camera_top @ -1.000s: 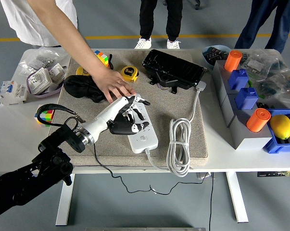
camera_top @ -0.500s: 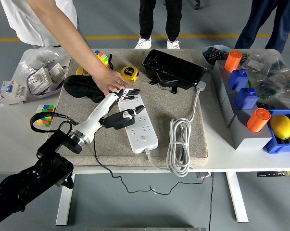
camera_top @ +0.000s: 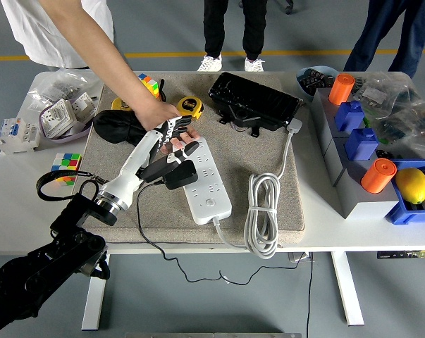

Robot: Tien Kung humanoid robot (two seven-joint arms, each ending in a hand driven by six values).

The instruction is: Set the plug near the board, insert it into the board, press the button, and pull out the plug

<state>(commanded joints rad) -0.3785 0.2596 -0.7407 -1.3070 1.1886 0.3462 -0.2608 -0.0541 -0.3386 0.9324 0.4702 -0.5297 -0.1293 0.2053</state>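
One left hand (camera_top: 171, 141) grips the black plug (camera_top: 178, 174) just above the strip's (camera_top: 206, 182) left edge, a person's hand (camera_top: 164, 118) touching it; align the prongs squarely over a socket, then press straight down.

Workshop or lab; grey floor, parts bins (camera_top: 356, 123), tape measure (camera_top: 189, 106)
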